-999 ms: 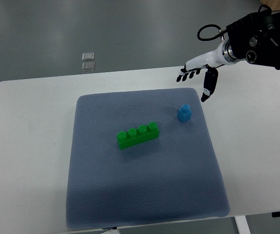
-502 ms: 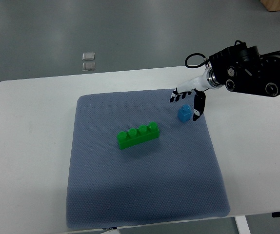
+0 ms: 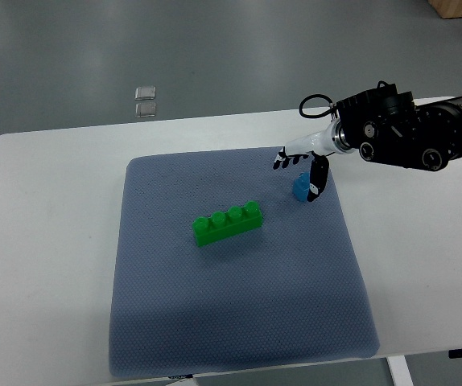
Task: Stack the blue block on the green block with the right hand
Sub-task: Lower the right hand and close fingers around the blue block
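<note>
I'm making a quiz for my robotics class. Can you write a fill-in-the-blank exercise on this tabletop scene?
1. The long green plastic block has ____ studs on top.
2. The small blue plastic block and the green block both rest on a grey-blue ____.
3. The robot's right hand reaches in from the picture's ____ edge.
4. The mat lies on a ____ table.

Missing words: four; mat; right; white

A green block (image 3: 228,223) and blue block (image 3: 299,188) sit on a dotted grey-blue mat (image 3: 239,322).
</note>
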